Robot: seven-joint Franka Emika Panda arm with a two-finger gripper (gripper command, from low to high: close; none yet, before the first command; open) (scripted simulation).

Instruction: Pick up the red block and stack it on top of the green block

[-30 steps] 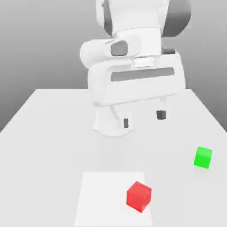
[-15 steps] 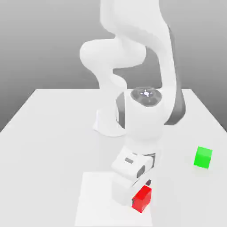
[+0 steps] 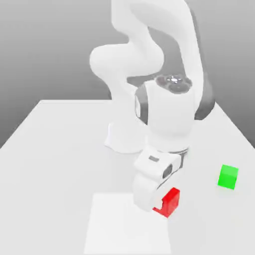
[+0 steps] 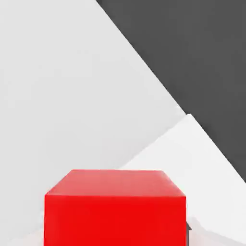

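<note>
The red block [image 3: 171,201] hangs a little above the table, partly covered by the white hand. My gripper [image 3: 159,200] is shut on it, and the arm bends down over it from behind. The hand view has the red block [image 4: 115,206] close up, with its top face and one side face showing. The green block [image 3: 228,176] rests on the table [image 3: 55,159], off to the exterior view's right of the red block and apart from it.
The arm's base [image 3: 124,140] stands at the middle back of the white table. A brighter white square patch [image 3: 114,224] lies on the table under and beside the hand. Dark floor [image 4: 192,57] lies beyond the table's edge in the hand view.
The arm swung down from a raised pose onto the red block and the gripper shut on it. The block has since risen off the table and shifted toward the exterior view's right.
</note>
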